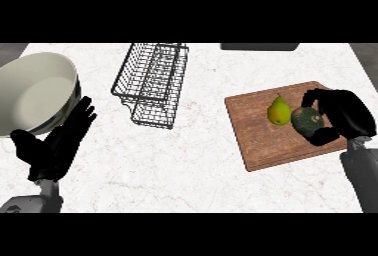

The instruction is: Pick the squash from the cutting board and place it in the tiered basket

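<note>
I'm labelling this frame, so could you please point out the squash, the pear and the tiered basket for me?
squash [305, 120]: head view, on its dark green top, beside the right robot hand [345, 114].
pear [278, 113]: head view, on its yellow-green belly.
tiered basket [151, 75]: head view, on its wire mesh floor.

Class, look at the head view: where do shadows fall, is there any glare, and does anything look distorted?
Head view: lighting is even, no glare on the white counter; the wire basket casts only a faint shadow; the bowl shades darker inside toward its right rim and looks stretched at the edge; the right hand hides part of the dark squash beside the pear.
</note>
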`<state>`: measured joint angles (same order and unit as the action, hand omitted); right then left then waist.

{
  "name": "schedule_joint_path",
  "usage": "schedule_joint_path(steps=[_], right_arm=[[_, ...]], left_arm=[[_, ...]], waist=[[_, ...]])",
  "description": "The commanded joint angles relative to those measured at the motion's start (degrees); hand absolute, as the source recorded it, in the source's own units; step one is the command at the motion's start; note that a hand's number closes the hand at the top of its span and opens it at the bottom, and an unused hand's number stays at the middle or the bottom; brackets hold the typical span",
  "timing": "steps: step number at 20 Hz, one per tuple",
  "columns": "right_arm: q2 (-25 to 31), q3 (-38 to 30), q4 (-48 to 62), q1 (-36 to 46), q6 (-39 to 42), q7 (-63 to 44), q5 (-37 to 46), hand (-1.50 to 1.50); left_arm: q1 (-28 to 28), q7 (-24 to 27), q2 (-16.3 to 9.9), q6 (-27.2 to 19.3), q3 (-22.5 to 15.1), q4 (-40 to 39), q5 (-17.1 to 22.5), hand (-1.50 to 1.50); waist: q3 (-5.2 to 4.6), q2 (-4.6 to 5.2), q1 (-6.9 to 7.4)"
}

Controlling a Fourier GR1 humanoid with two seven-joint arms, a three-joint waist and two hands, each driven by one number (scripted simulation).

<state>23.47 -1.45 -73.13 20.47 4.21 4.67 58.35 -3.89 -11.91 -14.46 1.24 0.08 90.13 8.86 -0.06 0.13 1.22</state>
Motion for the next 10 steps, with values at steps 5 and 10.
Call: schedule_joint_path(steps=[5, 10], right_arm=[[-7.37, -8.28, -7.24, 8.32, -1.25, 4.6, -16.74, 1.5], [-8.77, -6.18, -17.22, 13.89, 8.61, -6.1, -20.22, 1.5]], left_arm=[[-0.04, -0.42, 0.45, -0.37, 0.92, -0.91, 0.28, 0.0], [-0.05, 1.81, 0.0, 0.61, 2.24, -3.28, -0.32, 0.0]], waist=[[0.09, -0.26, -1.21], [0.02, -0.26, -1.31]])
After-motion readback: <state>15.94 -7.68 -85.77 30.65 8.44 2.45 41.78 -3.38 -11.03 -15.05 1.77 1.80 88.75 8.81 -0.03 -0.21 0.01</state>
